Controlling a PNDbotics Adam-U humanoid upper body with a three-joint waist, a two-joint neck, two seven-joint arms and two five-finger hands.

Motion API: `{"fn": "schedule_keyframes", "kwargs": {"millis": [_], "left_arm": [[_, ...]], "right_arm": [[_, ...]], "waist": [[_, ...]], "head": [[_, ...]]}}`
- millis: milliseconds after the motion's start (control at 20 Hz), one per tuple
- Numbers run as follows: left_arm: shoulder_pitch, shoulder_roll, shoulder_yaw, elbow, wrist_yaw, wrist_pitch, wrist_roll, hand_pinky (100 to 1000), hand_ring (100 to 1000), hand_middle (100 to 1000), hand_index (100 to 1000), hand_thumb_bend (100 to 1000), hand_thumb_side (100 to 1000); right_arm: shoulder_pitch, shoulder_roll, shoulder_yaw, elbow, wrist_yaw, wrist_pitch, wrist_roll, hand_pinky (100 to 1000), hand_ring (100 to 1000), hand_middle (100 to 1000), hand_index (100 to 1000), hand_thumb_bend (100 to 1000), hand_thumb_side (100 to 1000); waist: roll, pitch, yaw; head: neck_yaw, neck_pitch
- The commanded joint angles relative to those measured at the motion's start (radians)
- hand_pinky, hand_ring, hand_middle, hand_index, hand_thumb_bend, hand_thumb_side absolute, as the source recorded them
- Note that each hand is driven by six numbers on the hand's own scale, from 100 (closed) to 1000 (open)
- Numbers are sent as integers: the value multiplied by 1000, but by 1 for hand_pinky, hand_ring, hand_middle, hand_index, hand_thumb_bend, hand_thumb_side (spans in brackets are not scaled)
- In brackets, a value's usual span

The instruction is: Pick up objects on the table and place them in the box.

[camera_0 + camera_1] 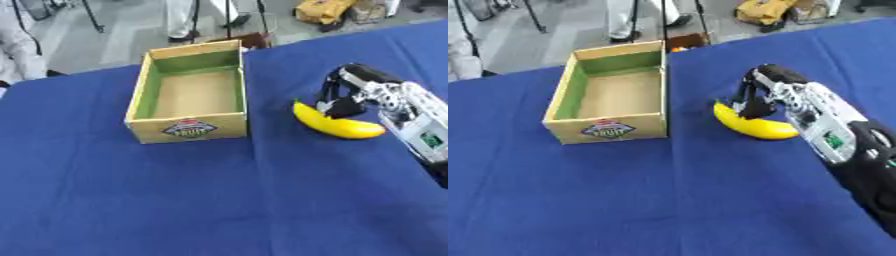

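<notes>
A yellow banana (pixel 339 127) lies on the blue tablecloth, to the right of an open cardboard box (pixel 185 127) with green inner walls and nothing inside. My right hand (pixel 350 82) comes in from the right edge and arches over the banana's far side. Its dark fingers (pixel 750 105) curl down against the banana from behind. The banana's underside still looks to be touching the cloth. My left hand shows in neither view.
The blue table (pixel 201 200) stretches wide in front of and to the left of the box. Beyond the far table edge there is grey floor with stand legs, a person's legs and a yellow bag (pixel 324 10).
</notes>
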Motion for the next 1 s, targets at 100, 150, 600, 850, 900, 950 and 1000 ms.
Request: {"fn": "schedule_keyframes", "kwargs": {"millis": [100,150,600,850,900,950,1000], "left_arm": [[-5,17,3,-20,3,-1,-7,302,630,660,742,100,864],[-5,17,3,-20,3,0,-8,302,630,660,742,100,864],[-5,17,3,-20,3,-1,-9,301,629,660,743,100,862],[-7,16,3,-20,4,-1,-11,300,629,661,744,100,857],[-7,16,2,-20,4,-1,-12,300,629,661,744,100,857],[-8,15,2,-20,4,-1,-12,299,629,661,745,100,858],[-8,15,2,-20,4,-1,-13,299,629,661,745,100,858]], "right_arm": [[-10,-34,-3,-18,20,-9,74,736,972,647,757,129,229],[-9,-35,-3,-18,25,-12,95,747,978,664,770,154,220],[2,-40,-7,-21,54,-17,189,759,979,673,776,320,157],[12,-41,-2,-24,92,-9,196,764,976,689,782,389,157],[14,-41,-2,-23,100,-7,198,764,976,690,782,388,158],[16,-41,-1,-22,104,-6,201,776,987,708,800,446,156],[19,-41,-2,-22,107,-5,203,782,991,707,804,486,162]], "waist": [[-6,-16,1],[-6,-15,1],[-4,-15,1],[-3,-13,2],[-3,-13,3],[-3,-12,3],[-2,-12,3]], "head": [[0,-9],[0,-9],[0,-11],[-2,-15],[-3,-16],[-3,-17],[-3,-17]]}}
